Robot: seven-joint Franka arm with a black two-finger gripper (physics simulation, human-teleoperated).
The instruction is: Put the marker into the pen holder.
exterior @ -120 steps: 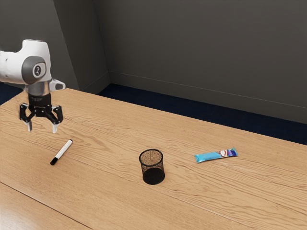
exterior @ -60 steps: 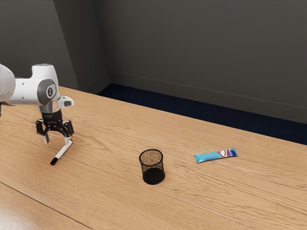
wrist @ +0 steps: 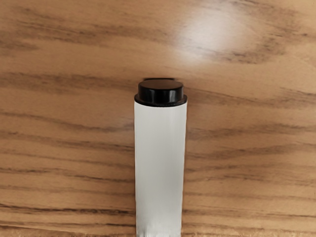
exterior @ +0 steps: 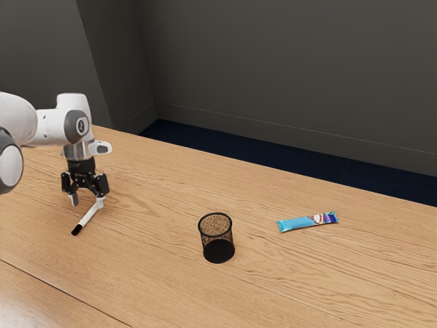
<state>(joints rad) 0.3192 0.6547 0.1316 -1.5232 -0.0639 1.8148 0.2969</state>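
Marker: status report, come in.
Gripper open at marker. Marker lying on table, not in pen holder. Bar beyond holder, off the route.

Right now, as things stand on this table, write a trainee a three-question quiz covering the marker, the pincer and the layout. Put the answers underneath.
1. True or false: the marker lies outside the pen holder.
2. Fill in the missing word: the two fingers of the pincer stand ____.
3. Which thing lies nearest the exterior view's right edge?
a) the marker
b) the snack bar
c) the pen holder

Key: 1 true; 2 apart; 3 b
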